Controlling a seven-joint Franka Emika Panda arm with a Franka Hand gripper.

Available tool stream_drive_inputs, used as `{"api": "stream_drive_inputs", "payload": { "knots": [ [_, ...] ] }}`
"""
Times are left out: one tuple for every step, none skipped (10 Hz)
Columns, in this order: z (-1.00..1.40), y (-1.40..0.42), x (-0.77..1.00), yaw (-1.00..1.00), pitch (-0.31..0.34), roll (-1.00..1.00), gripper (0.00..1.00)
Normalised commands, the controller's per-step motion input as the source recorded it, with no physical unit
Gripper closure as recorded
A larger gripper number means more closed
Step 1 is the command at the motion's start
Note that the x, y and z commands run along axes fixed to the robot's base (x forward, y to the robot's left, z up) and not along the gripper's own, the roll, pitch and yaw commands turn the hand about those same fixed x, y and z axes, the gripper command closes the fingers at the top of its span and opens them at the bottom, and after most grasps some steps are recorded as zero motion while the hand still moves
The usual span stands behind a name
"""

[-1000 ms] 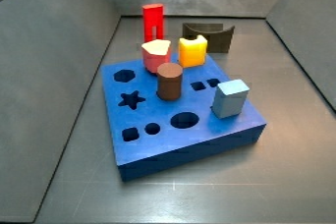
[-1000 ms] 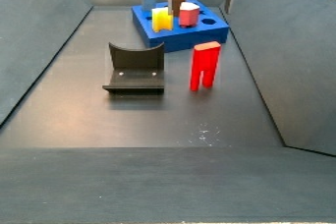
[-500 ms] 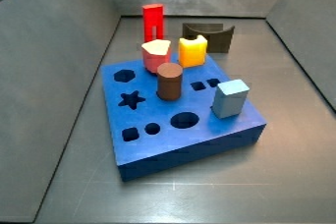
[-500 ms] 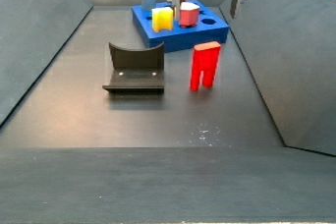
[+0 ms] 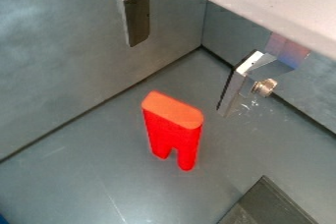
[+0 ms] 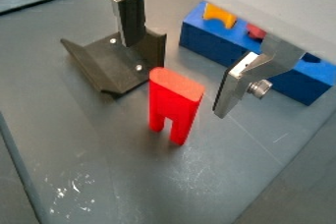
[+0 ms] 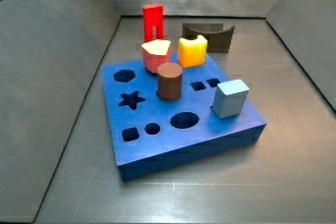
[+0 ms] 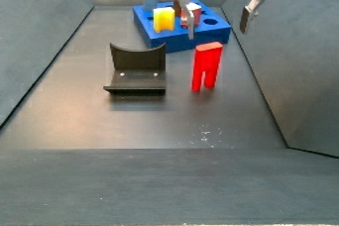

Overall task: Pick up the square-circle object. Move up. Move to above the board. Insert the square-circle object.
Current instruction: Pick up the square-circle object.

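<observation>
Nothing done yet: red block (image 6: 174, 110) stands on the floor beside the board (image 6: 250, 63), gripper (image 6: 184, 46) above it, jaws spread, empty.

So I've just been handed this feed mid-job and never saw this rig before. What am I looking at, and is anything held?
It is one robot arm with a two-finger gripper. Two cameras ride on its wrist and look down past the fingers; two more are fixed beside the table. The gripper hangs open above the red block, which stands upright on its two legs on the grey floor, so nothing is held. Beside it stands the dark fixture. Behind is the blue board with shaped holes; several pieces already sit in it, including a brown cylinder and a yellow piece.
</observation>
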Motion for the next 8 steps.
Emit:
{"api": "stream_drive_inputs", "payload": {
  "knots": [
    [0.0,0.0,-0.01,0.0,-0.011,0.0,0.0],
    [-0.03,0.0,0.0,0.0,-0.02,0.0,0.0],
    [-0.17,-0.03,0.11,0.03,0.0,-0.01,0.0],
    [-0.27,-0.06,0.21,0.03,0.0,-0.04,0.0],
    [-0.31,-0.05,0.26,0.05,0.0,-0.05,0.0],
    [-0.25,0.0,0.25,0.12,0.0,-0.04,0.0],
    [-0.15,0.0,0.27,0.11,0.007,-0.01,0.0],
    [-0.05,0.0,0.19,0.1,0.021,0.0,0.0]
  ]
}}
